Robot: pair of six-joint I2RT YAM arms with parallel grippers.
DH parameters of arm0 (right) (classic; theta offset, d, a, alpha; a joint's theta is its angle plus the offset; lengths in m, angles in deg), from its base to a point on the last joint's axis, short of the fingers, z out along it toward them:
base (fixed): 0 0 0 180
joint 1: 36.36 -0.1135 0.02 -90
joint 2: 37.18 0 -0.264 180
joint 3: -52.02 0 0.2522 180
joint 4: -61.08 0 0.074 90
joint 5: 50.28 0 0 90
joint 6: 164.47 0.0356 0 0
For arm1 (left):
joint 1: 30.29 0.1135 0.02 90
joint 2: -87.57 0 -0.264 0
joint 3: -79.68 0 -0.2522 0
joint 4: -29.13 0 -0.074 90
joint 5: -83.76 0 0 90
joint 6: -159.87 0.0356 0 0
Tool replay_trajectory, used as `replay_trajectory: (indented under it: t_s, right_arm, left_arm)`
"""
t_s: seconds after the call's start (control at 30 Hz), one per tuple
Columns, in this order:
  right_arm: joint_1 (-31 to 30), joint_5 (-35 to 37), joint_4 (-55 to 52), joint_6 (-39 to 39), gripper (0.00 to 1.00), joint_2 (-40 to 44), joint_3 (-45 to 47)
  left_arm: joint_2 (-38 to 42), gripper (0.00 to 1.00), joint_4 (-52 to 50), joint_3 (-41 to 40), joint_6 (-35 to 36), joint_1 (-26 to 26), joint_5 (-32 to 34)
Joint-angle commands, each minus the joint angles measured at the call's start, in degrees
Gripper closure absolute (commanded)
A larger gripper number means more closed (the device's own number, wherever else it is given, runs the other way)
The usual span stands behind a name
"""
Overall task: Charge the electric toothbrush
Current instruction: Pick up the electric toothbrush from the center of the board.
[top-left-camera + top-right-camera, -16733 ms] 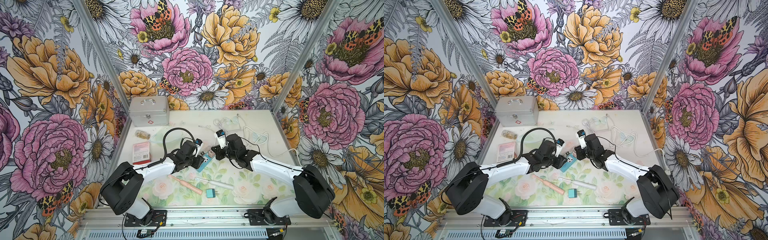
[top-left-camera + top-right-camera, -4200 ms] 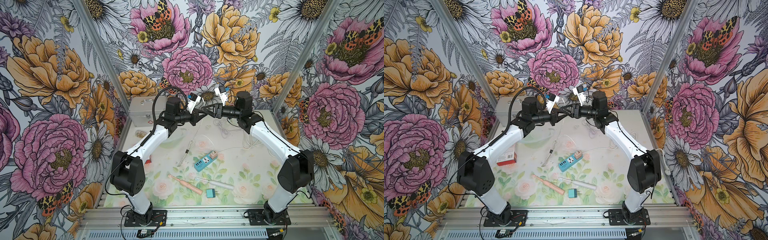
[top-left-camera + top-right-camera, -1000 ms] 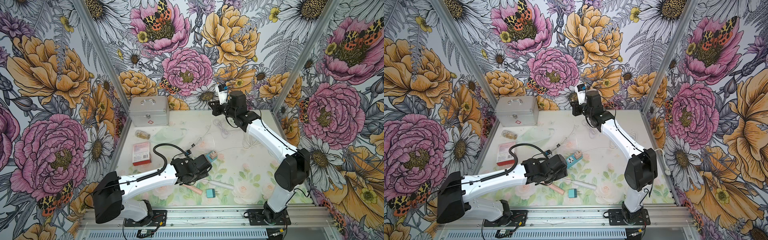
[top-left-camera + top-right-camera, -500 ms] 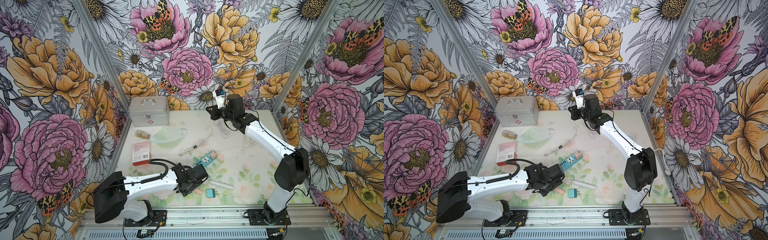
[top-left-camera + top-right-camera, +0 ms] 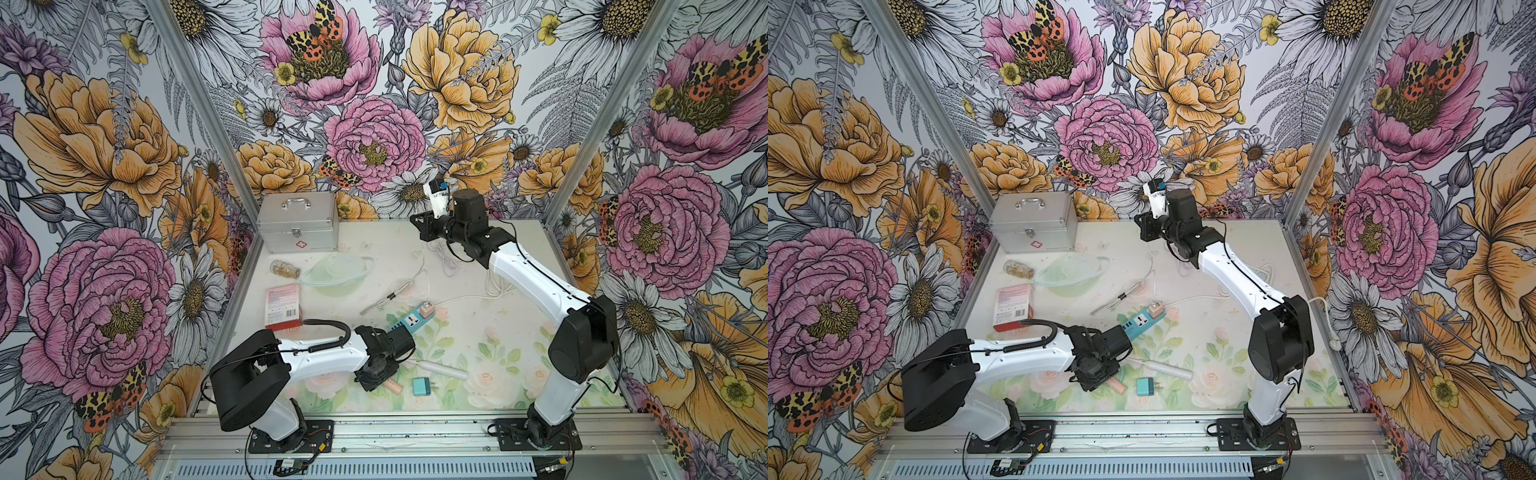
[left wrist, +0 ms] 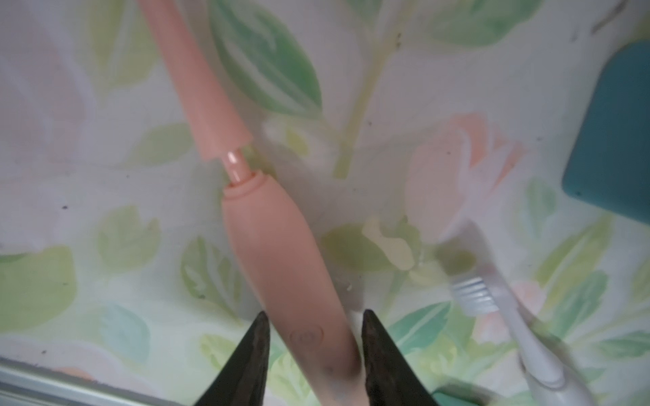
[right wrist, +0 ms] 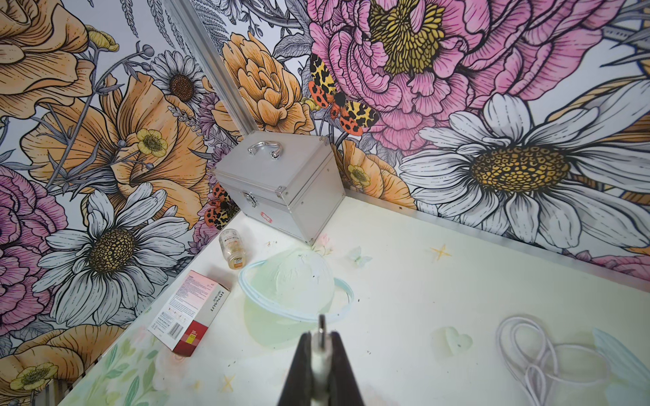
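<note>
Electric toothbrush (image 6: 281, 253): left end effector (image 6: 313, 327) astride, grip unclear; right end effector (image 7: 320, 338) pinches plug (image 7: 322, 321).

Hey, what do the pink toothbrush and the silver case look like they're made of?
Pink toothbrush: probably matte plastic or rubbery coating; smooth, no glare, moulded button ring. Silver case: likely brushed aluminium; grey sheen, riveted edge trim, shiny handle and latch.
</note>
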Motion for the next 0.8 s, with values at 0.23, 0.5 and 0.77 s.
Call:
replay_trajectory:
  t_s: [0.23,0.5,0.77]
  right_arm:
    - [-0.4,-1.5,0.8,0.5,1.00,-0.3,-0.5]
    - [-0.3,-5.4,0.7,3.7,1.00,0.7,-2.1]
    - [0.6,-18.2,1.0,12.2,1.00,1.8,-3.3]
  left_arm:
    - [-0.3,0.79,-0.6,0.1,4.0,3.3,-0.7]
    - [10.3,1.00,-2.3,1.5,11.5,11.0,6.6]
    - [28.4,1.00,-2.0,12.0,32.4,27.4,17.9]
